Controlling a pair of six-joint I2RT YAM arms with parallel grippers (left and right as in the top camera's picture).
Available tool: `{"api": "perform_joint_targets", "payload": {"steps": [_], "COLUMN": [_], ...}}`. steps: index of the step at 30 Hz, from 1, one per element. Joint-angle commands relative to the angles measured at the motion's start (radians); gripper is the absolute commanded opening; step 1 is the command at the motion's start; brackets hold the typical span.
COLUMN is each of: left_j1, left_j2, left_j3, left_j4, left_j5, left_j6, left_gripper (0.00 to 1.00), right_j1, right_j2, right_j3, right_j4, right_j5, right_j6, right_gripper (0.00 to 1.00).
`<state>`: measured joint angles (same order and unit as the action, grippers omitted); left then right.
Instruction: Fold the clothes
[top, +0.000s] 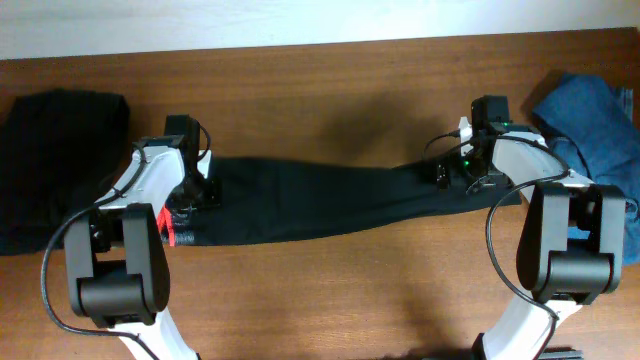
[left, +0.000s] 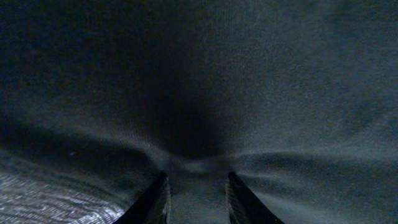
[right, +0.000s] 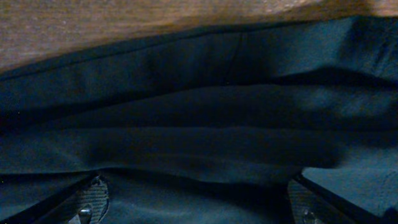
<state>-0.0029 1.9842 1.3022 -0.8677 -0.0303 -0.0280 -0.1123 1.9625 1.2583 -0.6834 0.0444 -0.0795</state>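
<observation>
One pair of black trousers (top: 320, 195) lies stretched flat across the middle of the tabletop (top: 330, 90), running from 9 o'clock to 3 o'clock. Two red stripes show at their 9 o'clock end. Two arms reach in from 6 o'clock, one at each end of the trousers.

The left claw (left: 197, 176) has its two fingers (left: 155, 199) drawn near together, opening just above a puckered fold of the trousers. The right claw (right: 198, 186) is spread wide, its two pads (right: 93, 200) well apart, with trouser fabric lying between them.

Two other garments lie apart from the trousers: one black heap (top: 55, 150) at 9 o'clock and one blue denim (top: 590, 125) at 2 o'clock.
</observation>
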Motion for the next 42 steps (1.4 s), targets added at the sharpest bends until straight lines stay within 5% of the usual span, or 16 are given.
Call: {"api": "perform_joint_targets", "payload": {"steps": [1,6,18,25,30,42], "left_j1": [0.015,0.017,0.017,0.02,0.021,0.082], "left_j2": [-0.014,-0.014,-0.084,-0.15,-0.154,-0.154], "left_j3": [-0.007,-0.003,0.177,0.225,0.225,0.225], "left_j4": [0.009,0.016,-0.048,-0.095,-0.119,-0.159], "left_j5": [-0.043,-0.045,0.002,-0.003,-0.003,0.013], "left_j6": [-0.013,-0.012,-0.013,-0.013,-0.013,-0.014], "left_gripper": [0.3,0.3,0.59,0.79,0.84,0.92], "right_j1": [-0.008,-0.007,-0.078,-0.259,-0.309,-0.292], "right_j2": [0.01,0.007,-0.095,-0.092,-0.091,-0.024], "right_j3": [-0.022,0.014,0.317,0.277,0.194,-0.037], "right_j4": [0.032,0.048,-0.317,-0.377,-0.3,0.023], "right_j5": [0.092,0.092,0.071,-0.218,-0.402,-0.404], "right_j6": [0.005,0.005,0.087,0.108,-0.051,-0.179], "right_gripper": [0.98,0.99,0.96,0.98,0.98,0.98]}}
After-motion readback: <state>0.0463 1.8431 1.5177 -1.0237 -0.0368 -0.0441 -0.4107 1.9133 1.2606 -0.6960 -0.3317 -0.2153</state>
